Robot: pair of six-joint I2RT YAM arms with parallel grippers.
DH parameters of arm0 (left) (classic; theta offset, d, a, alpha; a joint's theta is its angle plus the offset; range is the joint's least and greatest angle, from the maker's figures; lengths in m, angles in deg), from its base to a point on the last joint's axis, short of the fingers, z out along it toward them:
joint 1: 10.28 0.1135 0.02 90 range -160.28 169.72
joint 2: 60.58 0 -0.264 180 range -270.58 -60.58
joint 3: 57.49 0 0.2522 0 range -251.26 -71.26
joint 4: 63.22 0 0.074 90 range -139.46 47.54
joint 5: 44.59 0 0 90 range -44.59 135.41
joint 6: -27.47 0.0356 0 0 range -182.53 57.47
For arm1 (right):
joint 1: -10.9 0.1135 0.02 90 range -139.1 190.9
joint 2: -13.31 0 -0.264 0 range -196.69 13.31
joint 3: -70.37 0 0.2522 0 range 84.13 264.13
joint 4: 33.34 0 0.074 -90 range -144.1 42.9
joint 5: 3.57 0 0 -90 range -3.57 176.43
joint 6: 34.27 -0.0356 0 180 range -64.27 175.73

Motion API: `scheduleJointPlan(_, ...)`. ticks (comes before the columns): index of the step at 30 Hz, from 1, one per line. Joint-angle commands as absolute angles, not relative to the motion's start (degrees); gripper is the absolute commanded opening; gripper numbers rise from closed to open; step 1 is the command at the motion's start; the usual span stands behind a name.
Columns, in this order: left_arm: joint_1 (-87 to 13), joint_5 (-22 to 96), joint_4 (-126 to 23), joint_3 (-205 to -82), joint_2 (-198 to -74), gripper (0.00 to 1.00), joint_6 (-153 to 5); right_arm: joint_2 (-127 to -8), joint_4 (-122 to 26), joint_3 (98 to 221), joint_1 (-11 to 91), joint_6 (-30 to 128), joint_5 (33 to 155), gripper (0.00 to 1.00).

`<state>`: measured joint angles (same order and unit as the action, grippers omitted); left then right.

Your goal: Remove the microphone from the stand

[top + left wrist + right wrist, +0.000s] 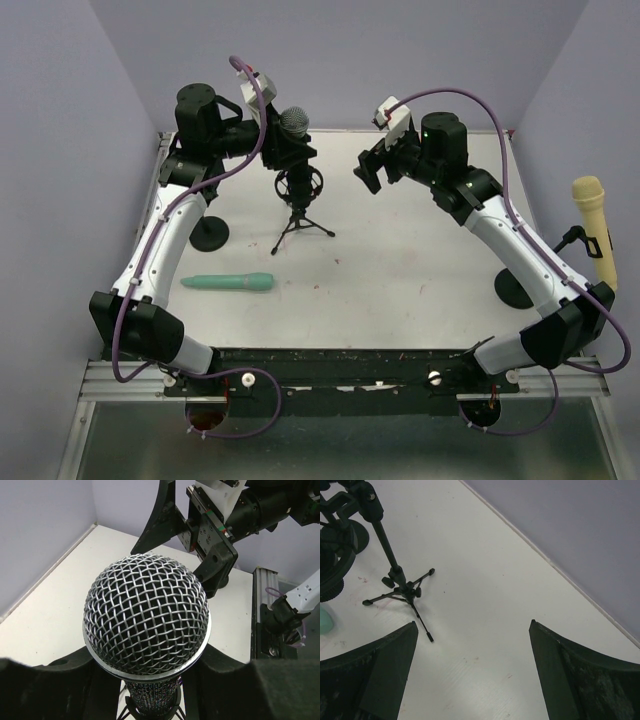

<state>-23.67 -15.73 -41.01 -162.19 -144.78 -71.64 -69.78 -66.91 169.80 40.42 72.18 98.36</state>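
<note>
The microphone (294, 123) has a silver mesh head (146, 615) and a dark body. It stands upright in the ring holder of a small black tripod stand (298, 212) at the back left of the table. My left gripper (288, 152) is shut on the microphone just under the head, one black finger (65, 685) on each side of it. The body still runs down into the holder. My right gripper (368, 170) hangs open to the right of the stand, apart from it, with only bare table between its fingers (380, 670). The tripod (400, 580) shows in the right wrist view.
A teal microphone (228, 283) lies on the table at the front left. A yellow microphone (592, 225) stands in a holder at the right edge. Round black bases sit at the left (209, 233) and right (513, 288). Purple walls enclose the table.
</note>
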Motion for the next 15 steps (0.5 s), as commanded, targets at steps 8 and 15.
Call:
scheduleJointPlan(8,-23.99,-12.86,-38.83,-160.73,-141.70,0.32,-66.31,-67.30,-65.40,172.83,39.82,70.07,119.97,1.00)
scheduleJointPlan(15,-23.99,-11.28,-39.18,-160.90,-142.31,0.32,-67.02,-71.41,-55.30,170.01,39.73,60.33,135.28,1.00)
